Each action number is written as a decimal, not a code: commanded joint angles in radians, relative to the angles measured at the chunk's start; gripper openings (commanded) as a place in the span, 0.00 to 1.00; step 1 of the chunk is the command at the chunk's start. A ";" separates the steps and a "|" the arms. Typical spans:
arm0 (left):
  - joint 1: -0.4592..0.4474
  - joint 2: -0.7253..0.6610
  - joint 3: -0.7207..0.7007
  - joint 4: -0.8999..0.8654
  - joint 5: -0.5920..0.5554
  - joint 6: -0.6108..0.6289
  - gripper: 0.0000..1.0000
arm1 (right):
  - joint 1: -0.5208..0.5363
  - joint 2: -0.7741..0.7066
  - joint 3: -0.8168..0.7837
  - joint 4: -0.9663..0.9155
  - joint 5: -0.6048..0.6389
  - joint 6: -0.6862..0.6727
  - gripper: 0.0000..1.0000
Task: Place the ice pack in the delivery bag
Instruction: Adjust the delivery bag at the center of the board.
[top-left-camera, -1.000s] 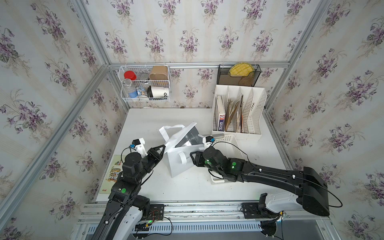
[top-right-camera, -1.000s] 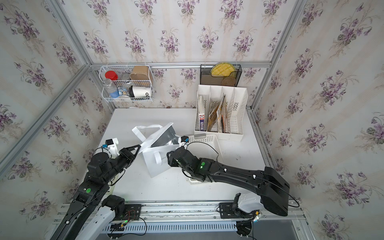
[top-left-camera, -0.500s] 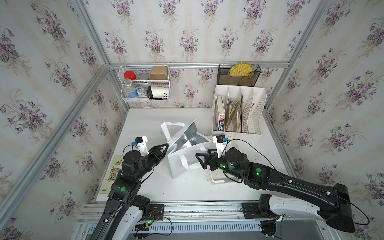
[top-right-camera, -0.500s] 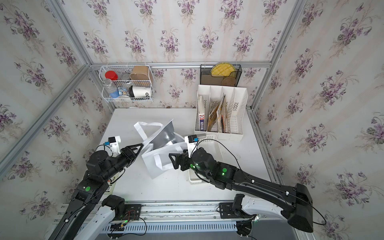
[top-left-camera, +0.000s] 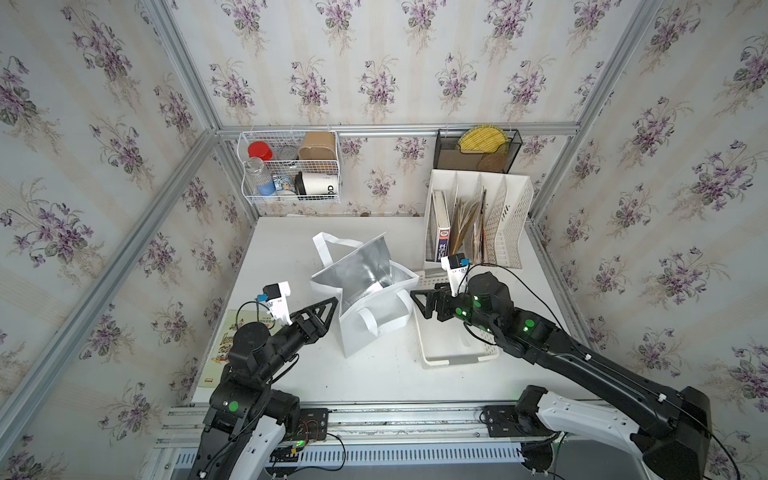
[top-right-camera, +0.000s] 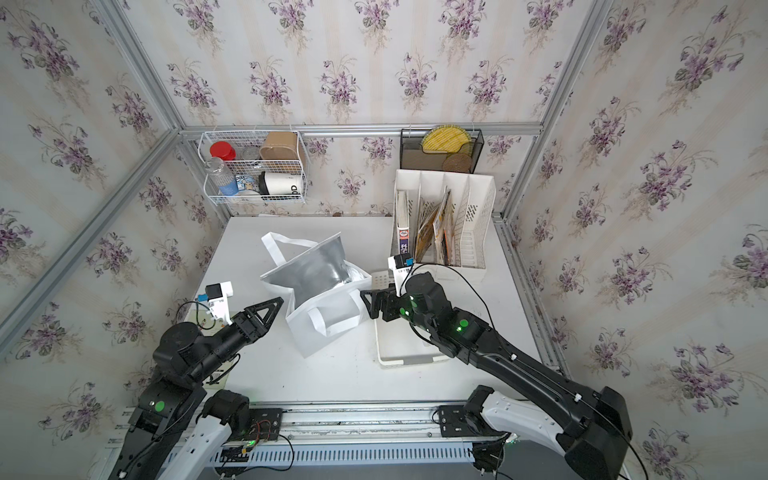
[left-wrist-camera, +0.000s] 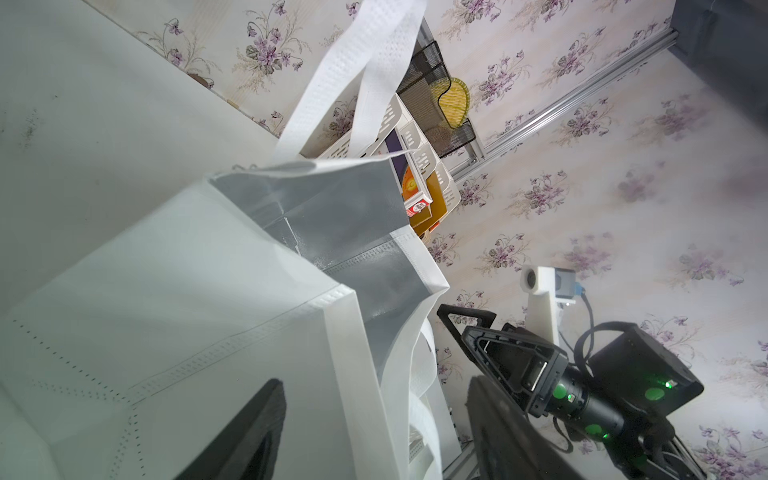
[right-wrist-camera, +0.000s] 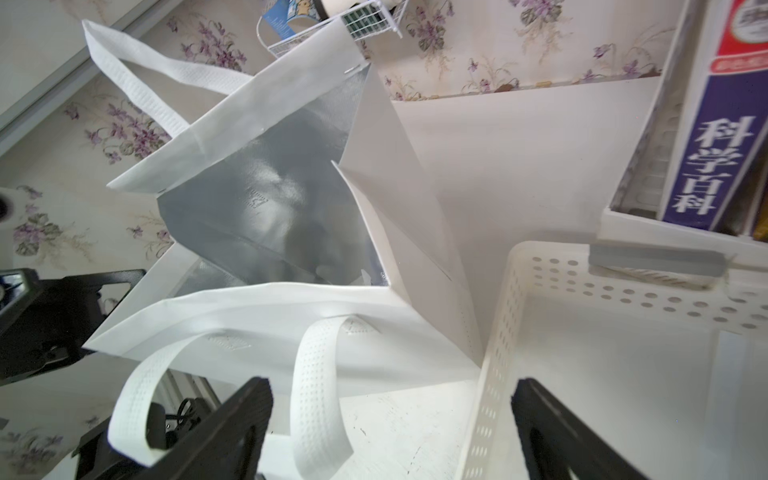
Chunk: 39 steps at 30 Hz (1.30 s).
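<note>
Lab cell is posing as a home: floral wallpaper (top-left-camera: 374, 62) is covering panels in bare aluminium framing (top-left-camera: 395, 129) around a white table (top-left-camera: 365, 382) carrying a file rack (top-left-camera: 515, 208).

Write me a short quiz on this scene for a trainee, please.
1. True or false: the right gripper is clamped on a handle of the delivery bag.
2. What sits right next to the bag on the robot's right? A) a cardboard box B) a white perforated basket C) a stack of plates
3. Fill in: the bag's lining is shiny ___ foil.
Key: 1 false, its jaws stand open and empty; 2 B; 3 silver.
</note>
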 joint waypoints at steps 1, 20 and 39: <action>0.000 -0.039 -0.036 0.024 0.044 0.086 0.75 | -0.031 0.030 0.004 0.117 -0.188 -0.091 0.91; -0.011 -0.019 -0.137 0.124 0.161 0.333 0.75 | -0.134 0.374 0.161 0.258 -0.339 -0.074 0.27; -0.020 0.069 -0.244 0.320 0.059 0.229 0.47 | -0.133 0.404 0.259 0.098 -0.261 0.045 0.28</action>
